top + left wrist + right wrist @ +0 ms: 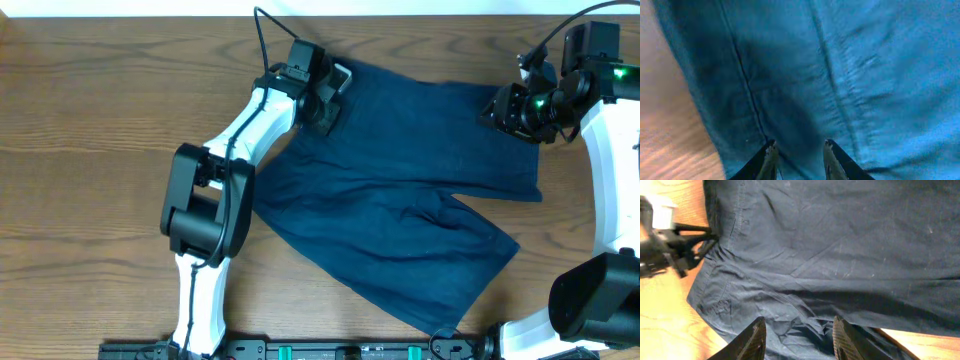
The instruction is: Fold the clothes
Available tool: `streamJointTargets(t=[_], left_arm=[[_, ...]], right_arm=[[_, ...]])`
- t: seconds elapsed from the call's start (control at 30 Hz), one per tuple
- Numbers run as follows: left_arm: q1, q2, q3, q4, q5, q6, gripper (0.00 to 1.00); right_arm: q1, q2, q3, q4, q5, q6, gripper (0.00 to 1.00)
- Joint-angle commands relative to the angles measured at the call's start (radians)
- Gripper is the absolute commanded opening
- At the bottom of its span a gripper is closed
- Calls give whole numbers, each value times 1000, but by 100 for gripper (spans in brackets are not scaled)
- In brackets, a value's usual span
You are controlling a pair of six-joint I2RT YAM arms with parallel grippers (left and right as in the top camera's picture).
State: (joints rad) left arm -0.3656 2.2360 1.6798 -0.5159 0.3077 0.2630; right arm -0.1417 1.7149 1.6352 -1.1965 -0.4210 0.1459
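Beneath left pincer (333,88), clothes (400,200) corner hidden.

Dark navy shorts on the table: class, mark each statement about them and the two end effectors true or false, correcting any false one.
1. The dark navy-blue fabric shorts lie spread on the brown wooden table. True.
2. The shorts are folded in half. False: both legs lie open, unfolded.
3. The left end effector is at the waistband edge. True.
4. The right end effector holds a leg raised above the table. False: its jaws stand open at a flat leg's hem.
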Motion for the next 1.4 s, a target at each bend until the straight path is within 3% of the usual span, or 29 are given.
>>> streamJointTargets(t=[0.0,0.1,0.23,0.3,0.4,0.53,0.7,0.83,1.0,1.27,1.37], left_arm=[[1,77,1,-18,-12,10,32],[14,85,-2,-32,-55,-18,28],[73,85,-2,-43,-264,-168,23],[125,85,-2,-70,-298,-194,23],[232,85,-2,-130,-291,-242,22],[348,64,-2,-211,-142,-232,21],[376,-5,-2,-255,-113,-216,23],[371,-102,-2,-270,-113,-216,28],[370,-249,-2,-342,-113,-216,36],[369,-437,-2,-510,-107,-240,44],[369,-454,-2,-601,-75,-242,44]], right_arm=[[5,-13,5,-8,2,11,42],[5,-13,5,-12,2,11,42],[5,-13,5,-11,3,10,42],[5,-13,5,-12,3,10,42],[5,-13,5,-11,7,-7,43],[12,-13,-16,19,41,-33,45],[57,-11,-130,114,40,-40,46],[112,-11,-282,201,40,-58,55],[158,-11,-492,372,40,-45,57],[164,-11,-776,781,51,14,43],[164,-11,-872,929,50,48,42]])
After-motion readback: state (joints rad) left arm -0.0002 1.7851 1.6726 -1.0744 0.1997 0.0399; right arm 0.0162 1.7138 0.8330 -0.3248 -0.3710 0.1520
